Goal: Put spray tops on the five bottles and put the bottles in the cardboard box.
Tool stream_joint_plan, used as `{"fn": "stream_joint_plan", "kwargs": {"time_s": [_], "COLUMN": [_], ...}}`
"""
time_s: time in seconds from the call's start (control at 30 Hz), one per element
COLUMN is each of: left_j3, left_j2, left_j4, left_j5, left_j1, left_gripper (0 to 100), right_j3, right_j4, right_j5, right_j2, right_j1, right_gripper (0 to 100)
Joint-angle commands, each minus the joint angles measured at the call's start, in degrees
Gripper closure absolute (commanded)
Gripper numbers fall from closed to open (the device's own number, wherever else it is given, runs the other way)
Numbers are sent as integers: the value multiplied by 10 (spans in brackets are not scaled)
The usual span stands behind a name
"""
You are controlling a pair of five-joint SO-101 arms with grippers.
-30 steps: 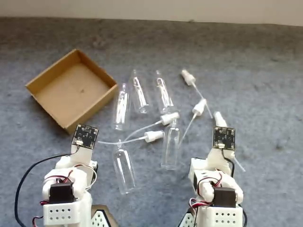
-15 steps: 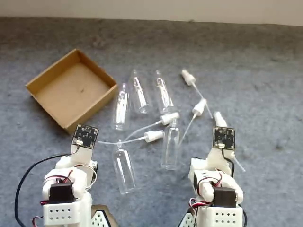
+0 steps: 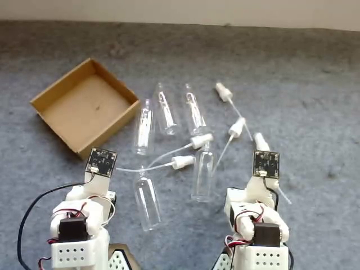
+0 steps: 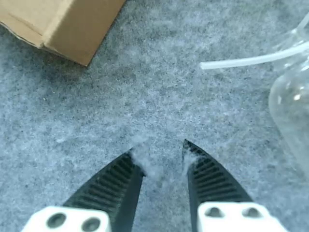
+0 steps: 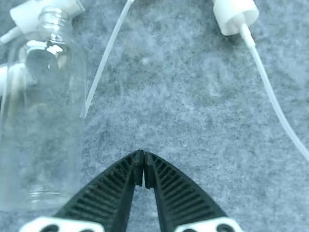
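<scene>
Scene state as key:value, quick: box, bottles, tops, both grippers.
cardboard box: open, empty
bottles: five, lying on the carpet, none capped
spray tops: five, loose among the bottles
left gripper: open, empty, low over carpet
right gripper: shut, empty, beside one bottle
task progress: nothing assembled or boxed yet

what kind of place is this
Likely a robotics test bench: two small arms side by side at a grey carpeted table, with clear bottles, loose spray tops and a box laid out.
</scene>
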Motion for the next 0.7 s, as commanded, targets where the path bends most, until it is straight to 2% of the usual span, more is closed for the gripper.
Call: {"fn": "stream_joint_plan", "kwargs": {"time_s": [0.0,0.17,0.27,0.43,0.67], "left_j3": [12,12,12,12,7], "left_j2": [-2,-2,-2,-2,-2], "left_j4": [-9,-13,-61,-143,-145], "left_j5": [4,1,0,0,1], "left_j1": [0,0,-6,-55,-73], "left_gripper": [913,914,913,914,912], "right_j3": [92,92,92,92,92], "right_j4": [3,3,3,3,3], "right_j5": [-5,-5,-5,-5,-5], "right_j2": [-5,-5,-5,-5,-5], "right_j1": [-5,-5,-5,-5,-5], "right_gripper": [994,994,994,994,994]}}
